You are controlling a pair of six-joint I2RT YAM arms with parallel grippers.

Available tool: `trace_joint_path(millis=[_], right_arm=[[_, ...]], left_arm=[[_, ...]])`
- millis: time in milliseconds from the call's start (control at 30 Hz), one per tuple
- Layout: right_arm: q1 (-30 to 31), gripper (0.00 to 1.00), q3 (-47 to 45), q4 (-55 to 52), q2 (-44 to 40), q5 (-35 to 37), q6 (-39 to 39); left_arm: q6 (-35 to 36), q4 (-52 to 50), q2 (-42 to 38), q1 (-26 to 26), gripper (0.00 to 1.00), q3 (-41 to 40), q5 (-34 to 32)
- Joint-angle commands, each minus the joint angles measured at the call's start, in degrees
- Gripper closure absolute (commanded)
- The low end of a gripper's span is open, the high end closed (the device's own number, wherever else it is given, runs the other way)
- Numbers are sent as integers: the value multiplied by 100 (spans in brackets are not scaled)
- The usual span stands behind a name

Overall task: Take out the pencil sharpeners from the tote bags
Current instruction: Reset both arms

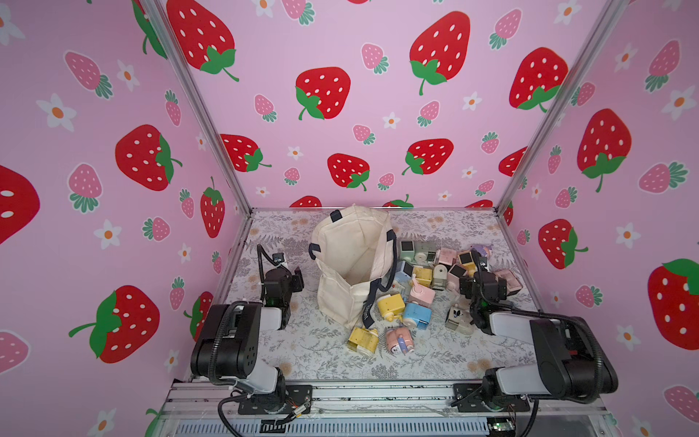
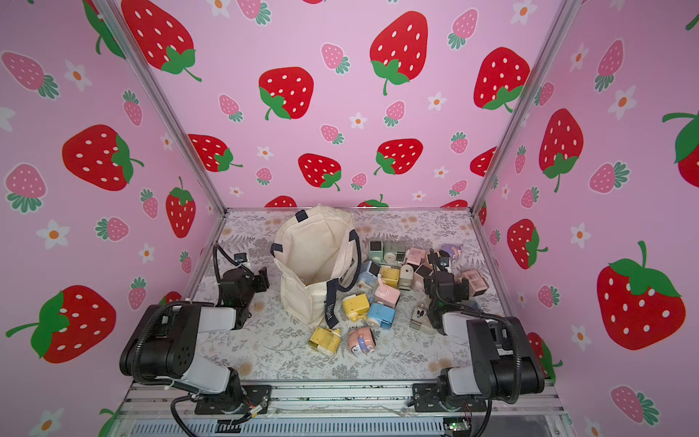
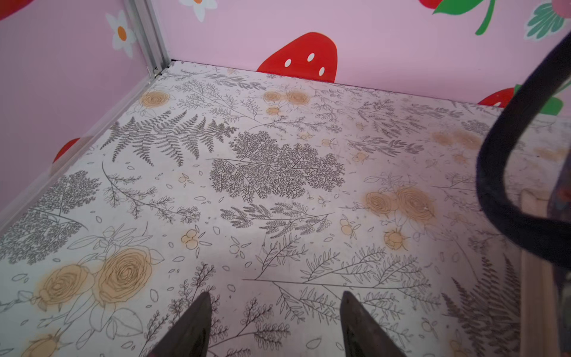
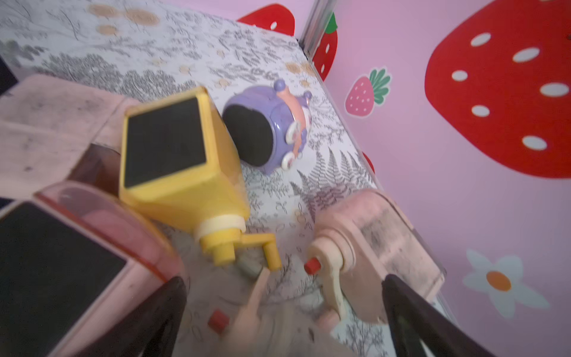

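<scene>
Floral worktop carries the cream tote bag, upright near the middle, mouth gaping open. The pencil sharpeners lie heaped on the worktop just beside it, on the right arm's side. Left end effector hangs over bare worktop, fingers apart, gripping nothing. Right end effector is spread wide above a yellow sharpener and its pink neighbours.

cream tote bag upright, open, pastel pencil sharpeners scattered beside it
</scene>
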Motion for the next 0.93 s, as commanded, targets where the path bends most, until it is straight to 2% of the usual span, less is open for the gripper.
trace_joint_path(millis=[0, 33, 100, 167, 900], right_arm=[[-372, 1, 180, 1323, 714, -915, -305], [-620, 1, 257, 744, 634, -1346, -15], [-716, 1, 276, 1081, 851, -1379, 36], [-762, 1, 480, 532, 759, -1431, 90], [-752, 1, 364, 740, 733, -1421, 64]], left_arm=[[212, -161, 32, -33, 4, 221, 104], [225, -251, 19, -29, 1, 250, 96], [225, -210, 21, -35, 1, 235, 74], [228, -222, 22, -43, 1, 240, 65], [251, -212, 18, -63, 1, 233, 52]])
